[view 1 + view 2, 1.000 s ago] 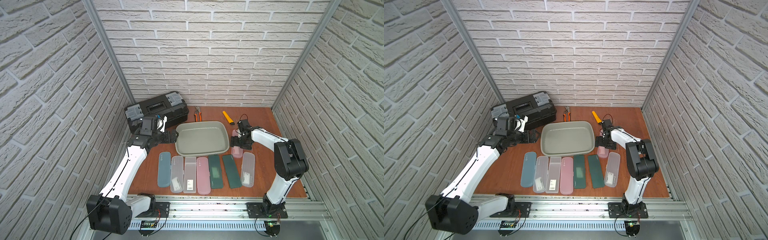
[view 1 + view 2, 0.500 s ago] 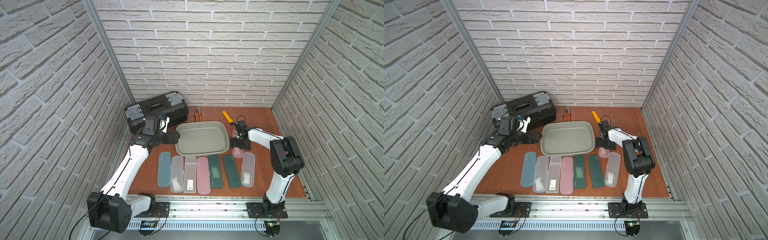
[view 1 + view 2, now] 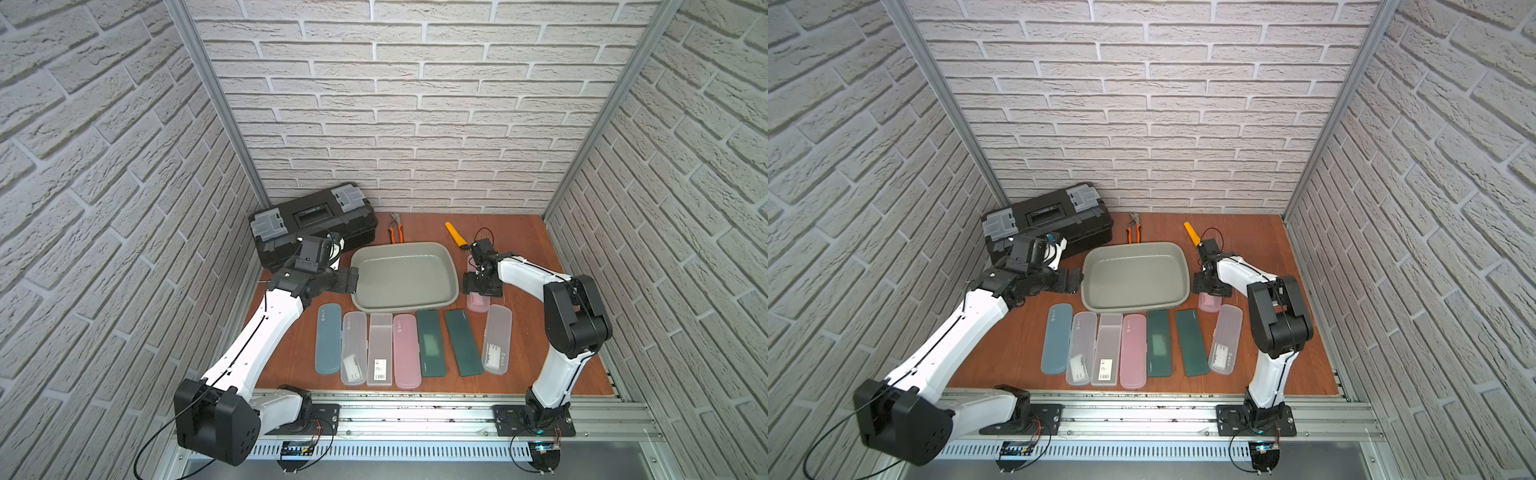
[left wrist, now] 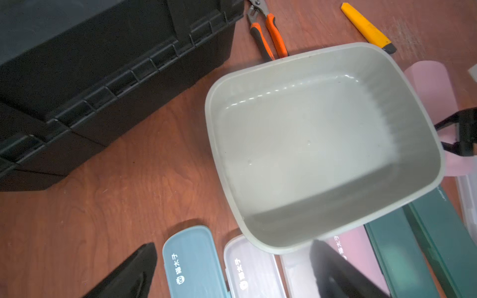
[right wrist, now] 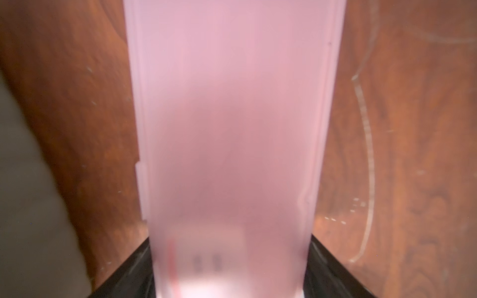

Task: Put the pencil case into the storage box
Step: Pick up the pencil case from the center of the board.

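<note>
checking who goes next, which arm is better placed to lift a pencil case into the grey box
Right, probably. The right gripper straddles the pink pencil case beside the storage box, a finger at each long edge. The left gripper is open at the box's opposite rim, holding nothing.

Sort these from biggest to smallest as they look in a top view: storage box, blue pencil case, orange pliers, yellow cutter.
1. storage box
2. blue pencil case
3. orange pliers and yellow cutter: they look about alike.

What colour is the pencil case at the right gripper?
The pencil case is translucent pink, clearest in the right wrist view.
</note>
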